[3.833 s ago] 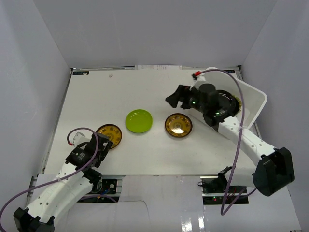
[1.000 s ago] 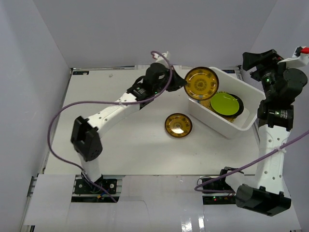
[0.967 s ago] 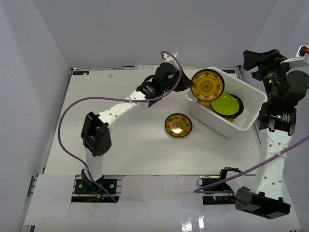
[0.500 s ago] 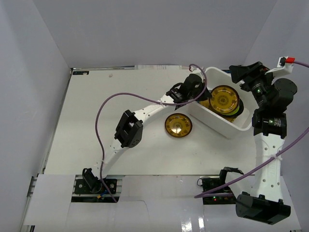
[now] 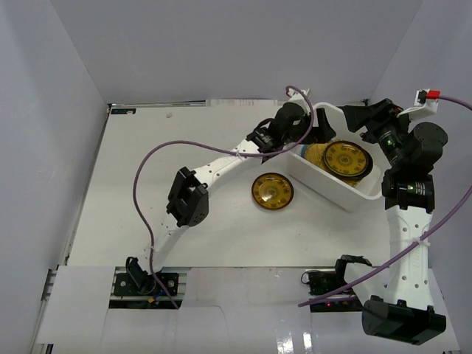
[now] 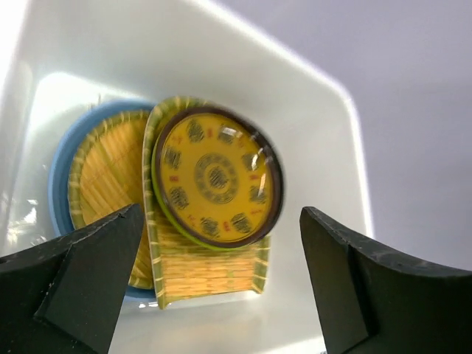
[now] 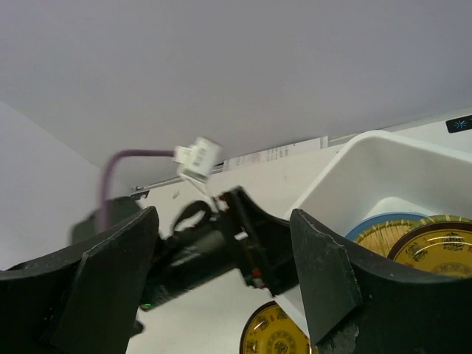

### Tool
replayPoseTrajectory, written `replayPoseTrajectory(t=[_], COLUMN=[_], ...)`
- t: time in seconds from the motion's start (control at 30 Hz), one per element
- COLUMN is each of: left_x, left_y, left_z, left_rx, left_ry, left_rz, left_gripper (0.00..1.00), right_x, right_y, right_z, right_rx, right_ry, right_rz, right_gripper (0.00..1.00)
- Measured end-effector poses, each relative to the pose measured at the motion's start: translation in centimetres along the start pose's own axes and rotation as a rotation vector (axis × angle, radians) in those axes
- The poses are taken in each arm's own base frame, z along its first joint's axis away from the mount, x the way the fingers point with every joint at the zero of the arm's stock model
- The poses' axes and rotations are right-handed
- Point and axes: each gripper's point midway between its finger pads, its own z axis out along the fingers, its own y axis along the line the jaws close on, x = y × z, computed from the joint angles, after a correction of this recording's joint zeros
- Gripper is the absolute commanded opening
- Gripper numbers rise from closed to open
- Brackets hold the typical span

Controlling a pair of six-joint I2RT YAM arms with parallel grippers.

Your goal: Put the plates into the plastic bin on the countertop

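Observation:
The white plastic bin [image 5: 324, 186] stands at the right of the countertop [image 5: 184, 162]. A gold-amber plate [image 5: 344, 158] lies on top of the stack inside it. In the left wrist view this plate [image 6: 217, 177] rests on a lime green plate [image 6: 158, 214], woven straw plates [image 6: 110, 177] and a light blue plate [image 6: 57, 173]. The black plates are hidden. A second gold-amber plate [image 5: 272, 190] lies on the countertop left of the bin. My left gripper [image 5: 318, 135] hangs open and empty over the bin's left end [image 6: 221, 221]. My right gripper [image 5: 355, 114] is open and empty, raised above the bin's far side [image 7: 221, 221].
Pale grey walls enclose the countertop on three sides. The left arm stretches diagonally across the middle, its purple cable [image 5: 147, 177] looping over the left half. The right arm stands upright at the right edge. The right wrist view shows the bin [image 7: 369, 162] and the loose plate [image 7: 276, 339].
My left gripper carried a gold-amber plate over the bin, let it go onto the lime green plate, and now stands open. My right gripper swung a little left above the bin.

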Motion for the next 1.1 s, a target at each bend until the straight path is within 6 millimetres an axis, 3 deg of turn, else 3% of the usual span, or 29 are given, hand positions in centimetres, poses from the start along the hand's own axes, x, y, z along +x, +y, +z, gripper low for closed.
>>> replayPoseTrajectory(t=[0.1,0.17,0.23,0.33,0.4,0.47,0.6,0.67,0.73,0.8,0.9,1.03,1.1], left_x=[-4.8,-8.3,-11.0,-12.6,-12.0,-9.6,2.5,8.3,11.7,12.9,13.1,14.1,13.9], left_y=[-2.1,-2.7,-2.2,0.6,4.1,7.1,15.1,18.6,20.3,20.7,20.5,21.1,20.9], left_z=[-4.4,-9.5,-16.0,-24.7,-28.1,-28.5,-24.5,-23.5,-23.2,-22.6,-20.8,-18.3,-17.3], left_rx=[0.004,-0.016,-0.043,-0.094,-0.143,-0.181,-0.310,-0.382,-0.417,-0.409,-0.361,-0.327,-0.301], left_ry=[-0.096,-0.179,-0.264,-0.364,-0.397,-0.369,-0.065,0.083,0.170,0.205,0.213,0.233,0.232], left_rz=[0.060,0.099,0.107,0.072,0.023,-0.028,-0.130,-0.181,-0.212,-0.230,-0.244,-0.256,-0.261], left_gripper=[0.98,0.97,0.96,0.91,0.88,0.86,0.85,0.84,0.83,0.81,0.76,0.68,0.59], right_x=[0.1,0.1,0.3,1.3,2.5,4.3,7.7,9.2,10.5,11.8,13.7,15.9,17.3], right_y=[0.3,0.5,1.0,1.7,2.2,2.7,4.3,5.6,6.9,7.7,7.7,7.4,7.7], right_z=[-0.1,-0.1,-0.2,-0.5,-0.7,-0.7,-0.8,-1.0,-1.4,-1.8,-1.9,-0.9,-0.5], right_rx=[-0.014,-0.027,-0.048,-0.092,-0.135,-0.172,-0.236,-0.275,-0.319,-0.348,-0.344,-0.322,-0.323], right_ry=[0.007,0.010,0.018,0.038,0.056,0.089,0.177,0.214,0.245,0.270,0.303,0.352,0.384], right_rz=[0.003,0.001,0.005,0.024,0.041,0.061,0.081,0.075,0.061,0.047,0.039,0.045,0.042], right_gripper=[0.78,0.78,0.78,0.77,0.77,0.77,0.77,0.76,0.76,0.76,0.76,0.76,0.76])
